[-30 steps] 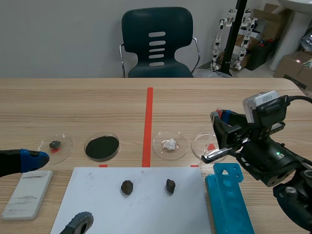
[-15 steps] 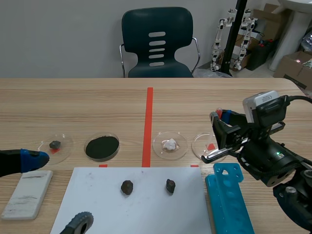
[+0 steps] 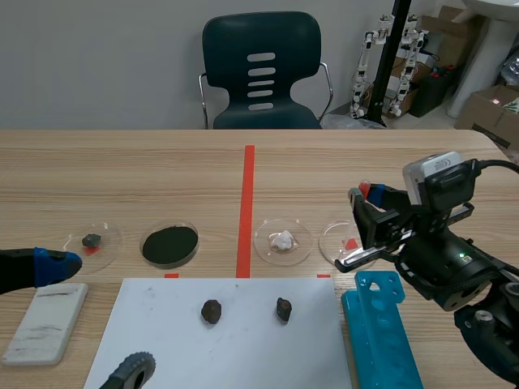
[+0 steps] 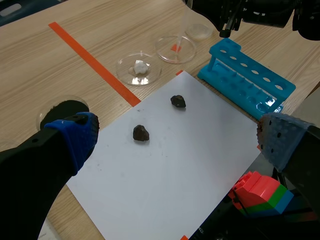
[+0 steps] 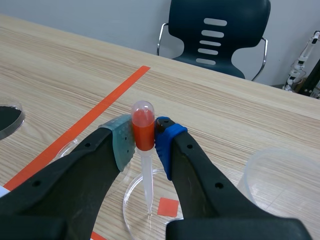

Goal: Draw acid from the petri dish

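Scene view: my right gripper [image 3: 369,197] hangs over the petri dish [image 3: 340,241] on the counter [image 3: 162,170]; left wrist view: my left gripper [image 4: 180,137] is spread wide, idle above the paper [image 4: 200,160]; right wrist view: the right gripper pinches the pipette [image 5: 144,127] bulb with the tip at the dish, so I judge the draw is in hand and next I need to ease the squeeze.

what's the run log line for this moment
right end effector: shut on dropper | dropper tip: over petri dish, contact unclear | left end effector: open, above white paper
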Available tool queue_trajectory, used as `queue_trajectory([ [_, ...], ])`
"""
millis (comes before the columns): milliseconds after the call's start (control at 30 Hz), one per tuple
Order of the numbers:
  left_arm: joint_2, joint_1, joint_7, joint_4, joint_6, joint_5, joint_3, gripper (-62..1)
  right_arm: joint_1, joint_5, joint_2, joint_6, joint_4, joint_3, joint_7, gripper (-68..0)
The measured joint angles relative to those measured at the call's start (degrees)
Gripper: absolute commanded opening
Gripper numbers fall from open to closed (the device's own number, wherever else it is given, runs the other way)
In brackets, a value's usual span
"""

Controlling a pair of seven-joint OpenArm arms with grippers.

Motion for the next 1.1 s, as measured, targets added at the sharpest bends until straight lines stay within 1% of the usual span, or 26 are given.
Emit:
queue_trajectory([
  [867, 0.00, 0.00, 0.00, 0.00, 0.00, 0.00, 0.00, 1.4, 0.00, 0.00, 0.02, 0.00, 0.00, 0.00, 0.00, -56.1],
  [1033, 0.00, 0.00, 0.00, 0.00, 0.00, 0.00, 0.00, 1.4, -0.02, 0.26, 1.11, 0.02, 0.35, 0.00, -0.17, -56.1],
  [1100, 0.00, 0.00, 0.00, 0.00, 0.00, 0.00, 0.00, 1.4, -0.15, 1.84, 2.05, 0.00, 1.51, 0.00, -0.98, -56.1],
])
